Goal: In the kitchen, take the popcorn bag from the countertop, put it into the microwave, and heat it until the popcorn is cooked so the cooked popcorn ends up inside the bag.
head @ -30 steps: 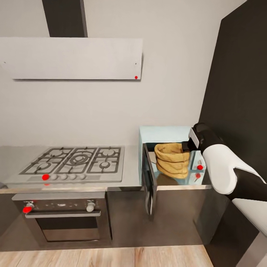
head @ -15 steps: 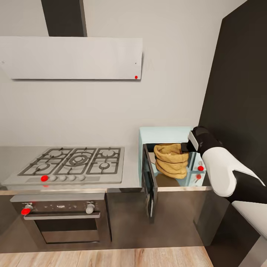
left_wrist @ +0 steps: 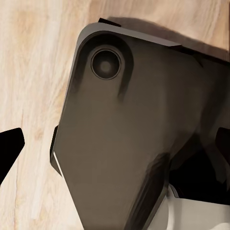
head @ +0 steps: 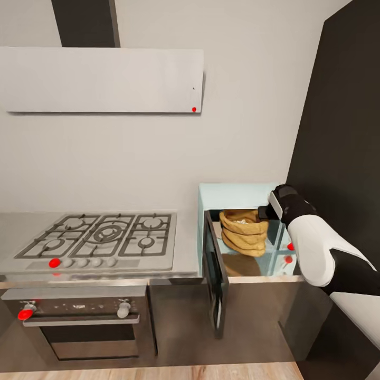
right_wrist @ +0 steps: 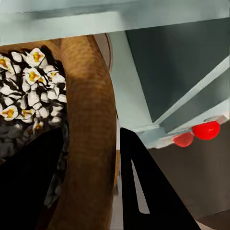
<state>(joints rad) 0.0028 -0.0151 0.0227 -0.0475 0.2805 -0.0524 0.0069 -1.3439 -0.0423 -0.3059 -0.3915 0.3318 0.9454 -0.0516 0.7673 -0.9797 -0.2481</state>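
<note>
The microwave [head: 237, 227] is standing on the countertop [head: 184, 248] at the right end of the kitchen run, against the far wall, with its door [head: 214, 274] swinging open toward the near side. The popcorn bag [head: 244, 232] is sitting upright inside the microwave cavity, near the cavity's right side. The right arm is reaching in from the right, and the right gripper [head: 262, 212] is meeting the bag's rolled rim at its upper right edge.

In the right wrist view, the bag's rim [right_wrist: 91, 134] is passing between the two dark fingers [right_wrist: 143, 191], one finger lying outside the bag wall and the other inside the mouth, so the right gripper is grasping the popcorn bag by its rim. White popped popcorn [right_wrist: 28, 91] is showing inside the bag. Two red knobs [right_wrist: 199, 133] of the control panel are lying just beside the outer finger.

The left gripper [left_wrist: 115, 143] is hanging over the wooden floor [left_wrist: 33, 96]; its fingertips are standing well apart, released and holding nothing.

The gas hob [head: 100, 235] is lying left of the microwave, above the steel oven [head: 79, 322].
</note>
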